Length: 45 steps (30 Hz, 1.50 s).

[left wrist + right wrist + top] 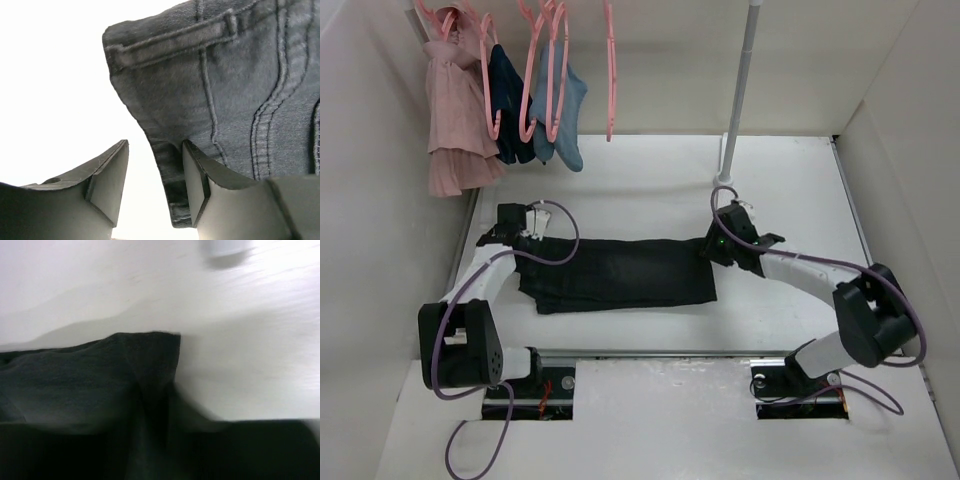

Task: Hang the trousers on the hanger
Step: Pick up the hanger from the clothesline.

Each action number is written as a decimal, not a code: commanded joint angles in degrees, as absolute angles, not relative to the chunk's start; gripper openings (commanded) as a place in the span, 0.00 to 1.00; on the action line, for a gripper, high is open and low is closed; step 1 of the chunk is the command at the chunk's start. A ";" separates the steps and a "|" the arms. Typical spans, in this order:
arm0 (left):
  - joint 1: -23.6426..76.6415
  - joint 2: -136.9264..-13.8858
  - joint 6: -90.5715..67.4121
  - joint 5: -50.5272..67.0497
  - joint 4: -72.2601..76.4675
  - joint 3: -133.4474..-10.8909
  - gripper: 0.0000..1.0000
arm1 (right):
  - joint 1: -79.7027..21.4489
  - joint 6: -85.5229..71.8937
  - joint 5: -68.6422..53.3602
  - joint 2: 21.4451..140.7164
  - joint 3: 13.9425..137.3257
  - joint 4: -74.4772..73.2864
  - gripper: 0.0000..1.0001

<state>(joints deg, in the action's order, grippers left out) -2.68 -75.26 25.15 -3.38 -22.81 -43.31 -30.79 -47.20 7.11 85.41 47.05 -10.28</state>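
Black trousers (620,272) lie lengthwise between my two arms: left gripper (154,146) straddles the waistband corner, jaws apart; right gripper (712,248) at the hems, grip unclear to me.

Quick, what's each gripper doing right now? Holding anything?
Left gripper: open, the trousers edge in its gap, not clamped.
Right gripper: at the trousers' other end; too blurred to tell.

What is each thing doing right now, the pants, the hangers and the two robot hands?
trousers: lying flat, not on any hanger
hanger: empty, hanging up at the back
left gripper: open, trousers' edge between its fingers
right gripper: at the trousers' other end, too blurred to tell open or shut
pink garment, navy garment, light-blue garment: each hanging up
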 commanded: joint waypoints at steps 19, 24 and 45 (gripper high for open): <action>0.26 -65.75 27.51 -16.62 -36.12 -49.49 0.45 | -38.24 -16.26 -0.48 81.38 106.60 -13.39 1.00; 0.79 -65.21 26.20 -15.30 -36.83 -48.96 0.45 | -37.10 -17.67 -5.09 95.67 122.23 -10.46 1.00; 1.32 -63.02 26.19 -14.68 -36.30 -44.82 0.45 | -35.95 -33.30 -13.27 122.25 138.78 -1.33 0.76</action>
<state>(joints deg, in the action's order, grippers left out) 1.06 -64.88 26.83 -14.83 -35.92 -45.45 -35.81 -29.58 -10.76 121.60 136.68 -8.86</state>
